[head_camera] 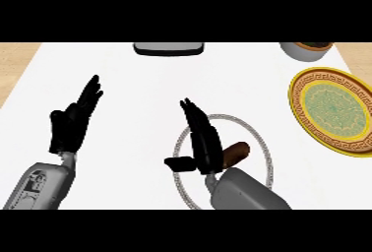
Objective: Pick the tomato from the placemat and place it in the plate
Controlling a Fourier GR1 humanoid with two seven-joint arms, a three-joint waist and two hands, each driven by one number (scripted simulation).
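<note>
A round white placemat (258, 135) with a grey patterned rim lies at the centre bottom of the counter. On it sits the tomato (236, 152), which looks reddish-brown and elongated; its left side is hidden behind my right hand. My right hand (203, 147) hovers over the placemat's left half, fingers straight and pointing away, thumb sticking out to the left, just left of the tomato and holding nothing. The plate (305, 83), yellow-rimmed with a green patterned centre, lies at the right edge. My left hand (73, 123) rests open at the left, fingers up.
A grey and black appliance (169, 47) stands at the counter's far edge. A pot with dark contents (309, 49) sits at the far right, behind the plate. The white counter ends at the left, where wood floor (11, 69) shows.
</note>
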